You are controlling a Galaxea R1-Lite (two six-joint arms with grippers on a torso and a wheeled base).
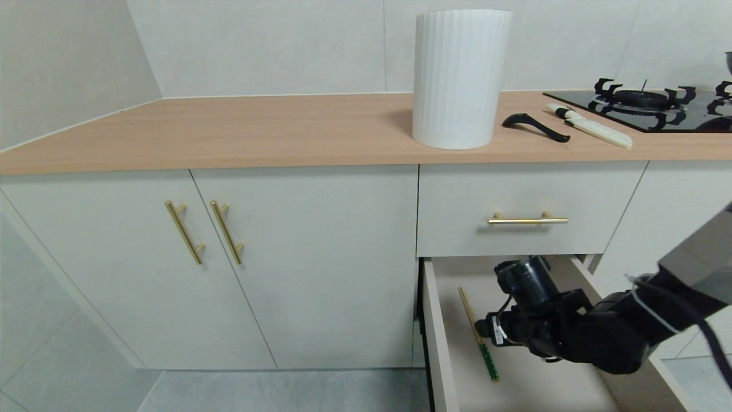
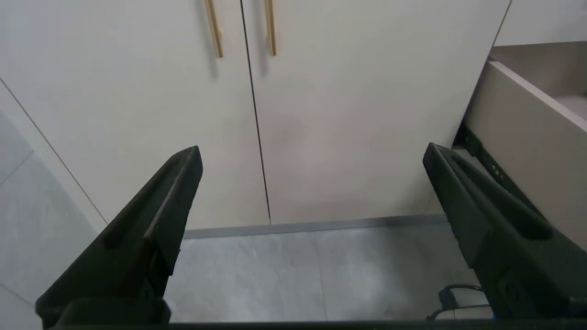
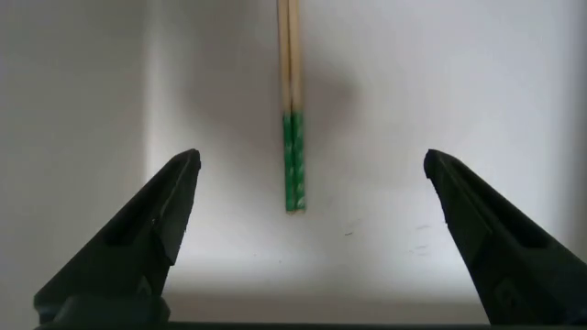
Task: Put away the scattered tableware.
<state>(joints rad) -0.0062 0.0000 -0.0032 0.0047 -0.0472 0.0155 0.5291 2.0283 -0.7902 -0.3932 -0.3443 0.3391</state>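
Chopsticks: a pair of chopsticks [image 1: 477,337] lay side by side on the floor of the open drawer [image 1: 437,320], close to its left wall, with their green ends toward the drawer front and their bare wooden ends toward the back.
Right gripper: the right gripper [image 1: 514,329] hung low inside the drawer, just beside the chopsticks. In the right wrist view its fingers [image 3: 165,215] were spread wide around the green ends [image 3: 293,170] without touching them.
Left gripper: the left gripper [image 2: 312,154] was held low in front of the cabinet doors [image 2: 367,110], above the grey floor [image 2: 312,266]. Its fingers [image 2: 156,220] were spread apart with nothing between them, and the side of the open drawer showed at the edge.
Worktop: the wooden worktop [image 1: 257,126] carried a tall white ribbed container [image 1: 457,80] standing upright.
Other tableware: a black utensil [image 1: 534,126] and a white knife [image 1: 589,126] lay near each other on the worktop, between the container and the hob [image 1: 640,106].
Upper drawer: the one above the open drawer was closed, with a gold handle [image 1: 527,220].
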